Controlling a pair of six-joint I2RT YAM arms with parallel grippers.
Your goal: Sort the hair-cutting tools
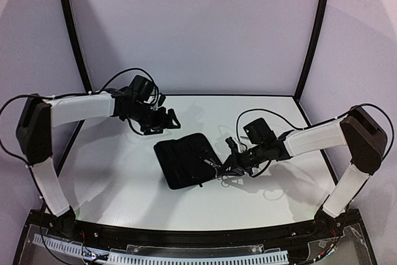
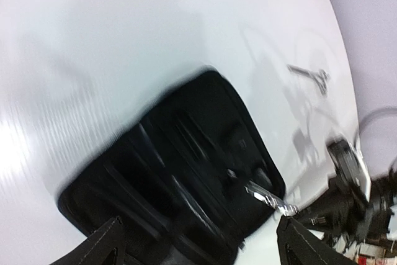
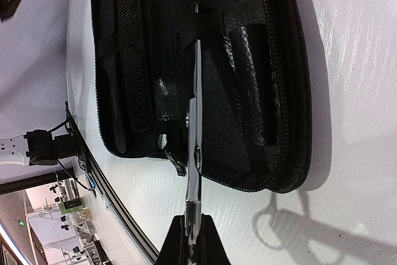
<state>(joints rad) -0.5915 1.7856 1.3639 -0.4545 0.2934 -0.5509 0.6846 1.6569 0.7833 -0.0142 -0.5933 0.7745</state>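
An open black zip case (image 1: 183,161) lies flat mid-table. My right gripper (image 1: 227,166) is shut on a pair of silver scissors (image 3: 194,134). Its fingers (image 3: 175,246) pinch the handle end, and the blades reach over the case edge with the tip at an elastic strap (image 3: 208,26). Two black combs (image 3: 127,66) lie tucked in the case's other half. A second pair of silver scissors (image 2: 313,76) rests on the bare table beyond the case. My left gripper (image 1: 164,119) hangs open and empty above the case's far-left corner, its fingertips (image 2: 105,243) wide apart over the case (image 2: 180,172).
The white table (image 1: 111,172) ends at a black frame rail (image 1: 186,235) on the near side. Curved black poles (image 1: 71,29) stand at the back corners. The right arm's cables (image 1: 267,116) loop above its wrist.
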